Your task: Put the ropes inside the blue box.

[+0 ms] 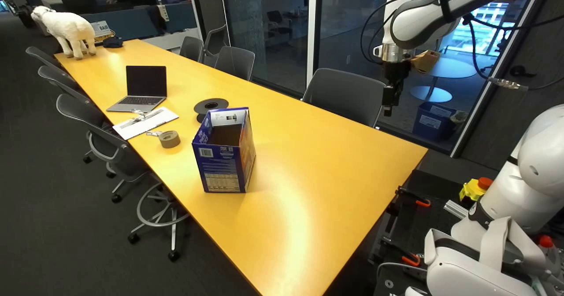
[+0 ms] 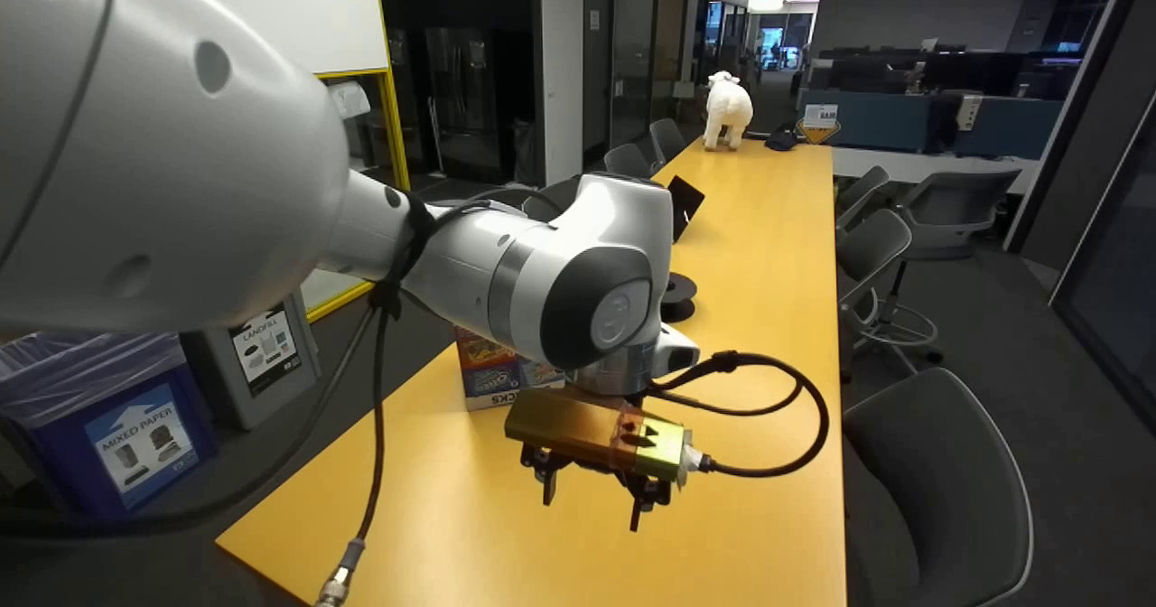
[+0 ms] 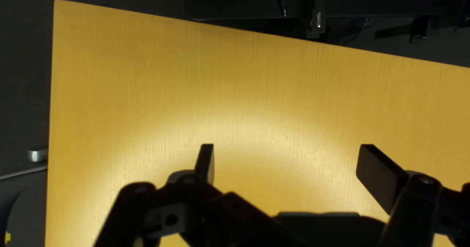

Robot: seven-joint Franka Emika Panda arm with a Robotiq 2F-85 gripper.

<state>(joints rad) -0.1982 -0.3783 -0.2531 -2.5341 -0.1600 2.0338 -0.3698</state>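
The blue box (image 1: 222, 168) stands upright on the yellow table with its top open in an exterior view. Part of the blue box (image 2: 492, 377) also shows behind the arm in an exterior view. I see no ropes in any view; the inside of the box shows only in part. My gripper (image 1: 387, 109) hangs in the air over the table's near end, away from the box. In an exterior view the gripper (image 2: 591, 512) has its fingers wide apart. In the wrist view the gripper (image 3: 286, 158) is open and empty, with bare table below.
A black spool (image 1: 211, 105) stands behind the box. A tape roll (image 1: 169, 139), a white sheet (image 1: 145, 123) and a laptop (image 1: 145, 86) lie beyond it. A white toy sheep (image 1: 66, 29) stands at the far end. Chairs (image 1: 346, 93) line the yellow table (image 1: 317, 164).
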